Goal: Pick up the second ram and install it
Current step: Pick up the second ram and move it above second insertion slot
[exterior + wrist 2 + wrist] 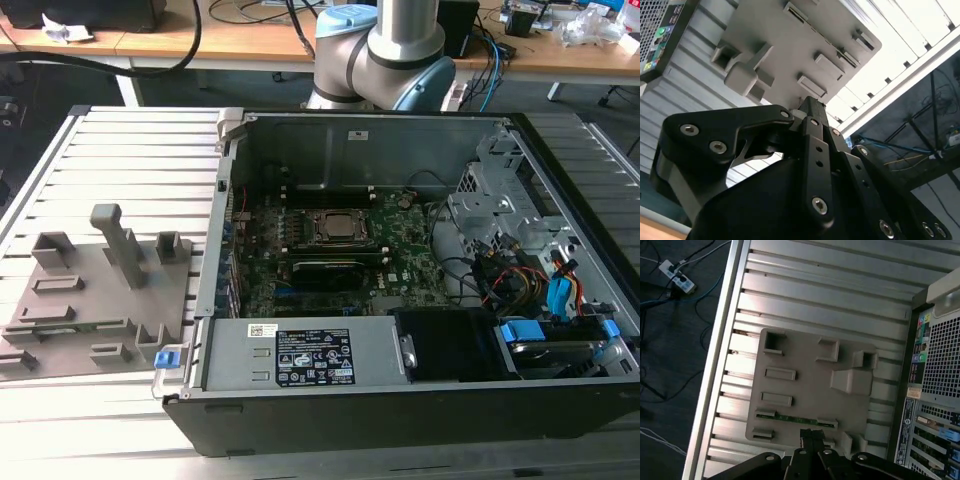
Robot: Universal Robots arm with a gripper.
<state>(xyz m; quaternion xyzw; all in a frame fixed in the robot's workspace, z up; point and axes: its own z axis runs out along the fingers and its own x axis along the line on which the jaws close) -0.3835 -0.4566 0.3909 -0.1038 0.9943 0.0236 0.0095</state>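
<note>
The second ram is a thin green stick standing on edge between two holders of the grey plastic fixture. In the first wrist view my gripper hangs well above the fixture, and its dark fingertips appear just beside the ram. In both wrist views the fingertips look pressed together with nothing between them. In the second wrist view the gripper points at the fixture. The open computer case with its green motherboard lies to the exterior view's right of the fixture.
The fixture carries a tall T-shaped post and several low blocks. Everything sits on a ribbed aluminium table, whose edge drops to a floor with cables. The arm's base stands behind the case. The case's rear panel is next to the fixture.
</note>
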